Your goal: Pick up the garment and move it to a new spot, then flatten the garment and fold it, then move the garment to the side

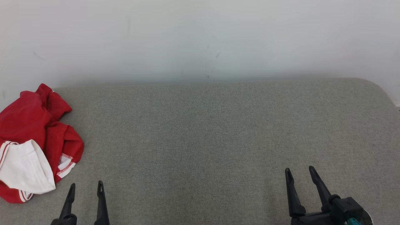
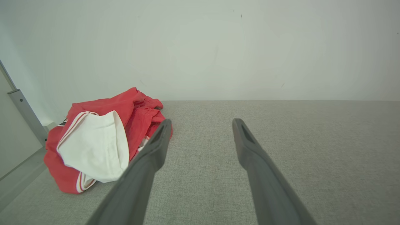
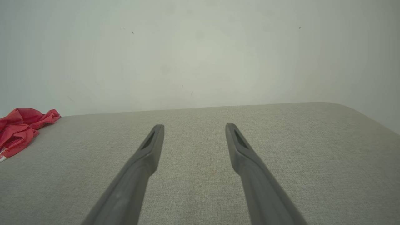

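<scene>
A crumpled red garment [image 1: 34,125] with a white panel and red-and-white striped trim lies bunched at the far left of the grey fabric surface [image 1: 218,140]. In the left wrist view the garment [image 2: 93,140] sits just left of my left finger. My left gripper [image 1: 86,187] is open near the front edge, a little right of the garment and apart from it. My right gripper [image 1: 300,172] stands open at the lower right with nothing between its fingers. In the right wrist view my right gripper [image 3: 194,126] points over bare fabric and the garment [image 3: 22,125] lies far off at the left edge.
A pale wall [image 1: 200,37] rises directly behind the surface. The surface's back right corner [image 1: 375,87] is rounded. A grey metal rail [image 2: 25,115] stands at the left beyond the garment.
</scene>
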